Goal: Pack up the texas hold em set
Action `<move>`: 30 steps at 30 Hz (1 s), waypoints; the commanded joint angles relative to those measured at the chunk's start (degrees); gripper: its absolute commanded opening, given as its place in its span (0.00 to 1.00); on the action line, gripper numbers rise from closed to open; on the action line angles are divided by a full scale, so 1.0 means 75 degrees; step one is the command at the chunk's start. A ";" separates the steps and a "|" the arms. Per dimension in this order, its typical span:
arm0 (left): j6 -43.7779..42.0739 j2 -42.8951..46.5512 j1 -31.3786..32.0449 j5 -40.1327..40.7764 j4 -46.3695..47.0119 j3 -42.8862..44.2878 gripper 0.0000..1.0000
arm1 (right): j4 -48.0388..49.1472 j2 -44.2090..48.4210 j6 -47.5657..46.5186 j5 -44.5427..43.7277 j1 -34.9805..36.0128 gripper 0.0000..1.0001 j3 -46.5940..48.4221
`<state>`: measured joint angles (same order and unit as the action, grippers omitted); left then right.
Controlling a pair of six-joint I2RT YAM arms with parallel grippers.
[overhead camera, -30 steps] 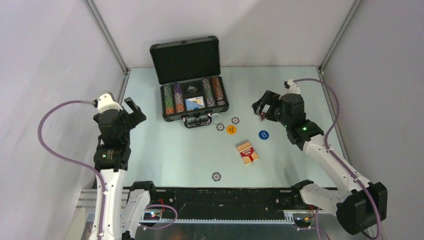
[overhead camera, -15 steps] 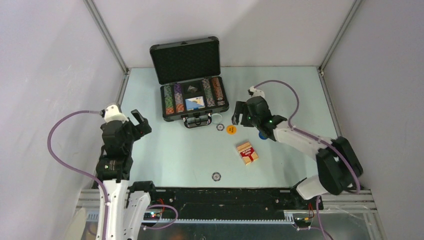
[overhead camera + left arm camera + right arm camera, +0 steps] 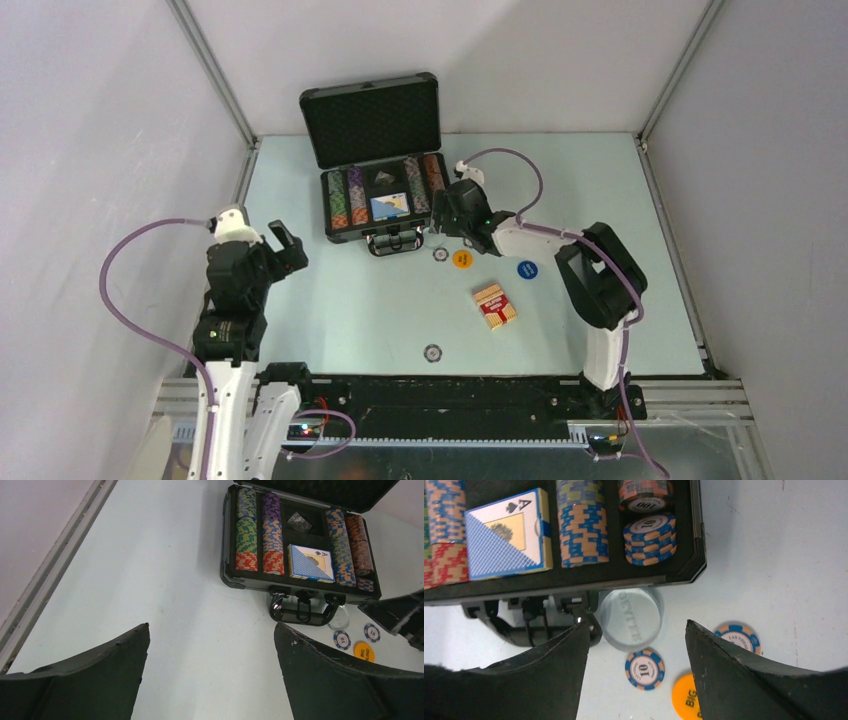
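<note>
Briefcase (image 3: 390, 205): right gripper (image 3: 635, 625) has swung in at its front edge, fingers narrowing, empty, over the clear button (image 3: 631, 617), likely grasping next; left gripper (image 3: 211, 626) wide, empty.

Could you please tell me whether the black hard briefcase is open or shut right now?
Open. The black hard briefcase has its foam-lined lid raised behind the base, leaving the multicoloured chip rows and blue-backed card deck exposed.

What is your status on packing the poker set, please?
Left gripper open, empty. Right gripper open over clear round button by open black hard briefcase. Blue-striped chip, orange disc close beside.
</note>
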<state>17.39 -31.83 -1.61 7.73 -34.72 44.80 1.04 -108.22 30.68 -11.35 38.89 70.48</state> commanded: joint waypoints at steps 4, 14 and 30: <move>-0.0318 -0.0024 0.0475 -0.0021 0.0067 0.0110 0.98 | 0.0058 -0.0894 0.0270 -0.0503 0.0049 0.71 0.0735; -0.0367 -0.0070 0.0526 0.0034 0.0032 0.0116 0.98 | -0.0087 -0.1602 0.0468 -0.0699 0.0115 0.71 0.1316; -0.0396 -0.0095 0.0523 -0.0108 0.0021 0.0121 0.98 | -0.1550 -0.2161 0.0262 -0.0995 0.0484 0.59 0.1875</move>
<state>15.94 -32.58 2.02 7.31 -35.20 44.80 -5.80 -121.99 32.45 -17.37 41.36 83.02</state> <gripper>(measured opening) 0.985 0.648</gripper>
